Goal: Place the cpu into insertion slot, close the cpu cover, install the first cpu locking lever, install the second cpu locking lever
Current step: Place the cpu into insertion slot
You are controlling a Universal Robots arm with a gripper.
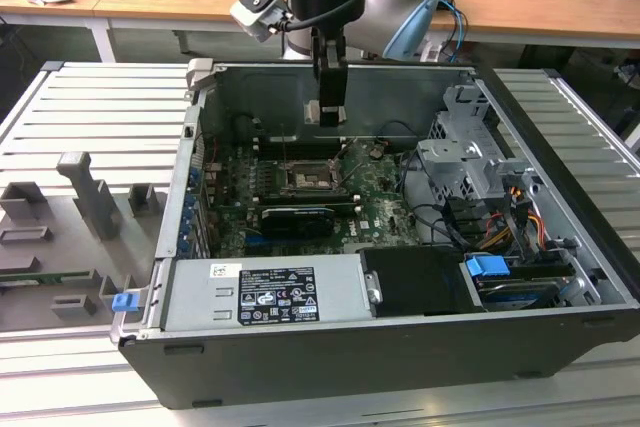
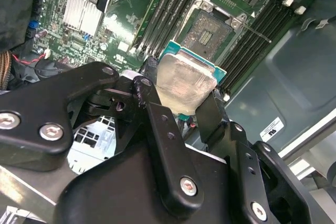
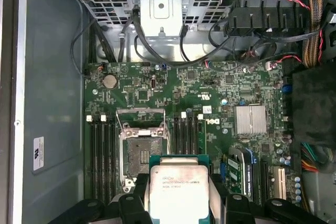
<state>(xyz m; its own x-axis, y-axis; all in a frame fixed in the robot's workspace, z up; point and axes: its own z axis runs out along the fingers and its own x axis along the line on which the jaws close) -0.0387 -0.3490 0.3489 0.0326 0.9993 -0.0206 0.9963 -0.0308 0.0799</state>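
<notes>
Gripper (image 2: 181, 88) clamped on the cpu (image 3: 177, 192), plate pinched between both fingers, raised over the motherboard (image 3: 210, 93), apart from the insertion slot (image 3: 143, 148)

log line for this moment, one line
gripper: shut on cpu | cpu: held aloft, apart from insertion slot | insertion slot: empty | placement: not yet done

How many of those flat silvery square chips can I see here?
1. The pale silvery-grey square cpu plate is gripped in the robot's black hand, held above the green motherboard near the empty square black insertion slot. Others could hide beneath the hand.
</notes>
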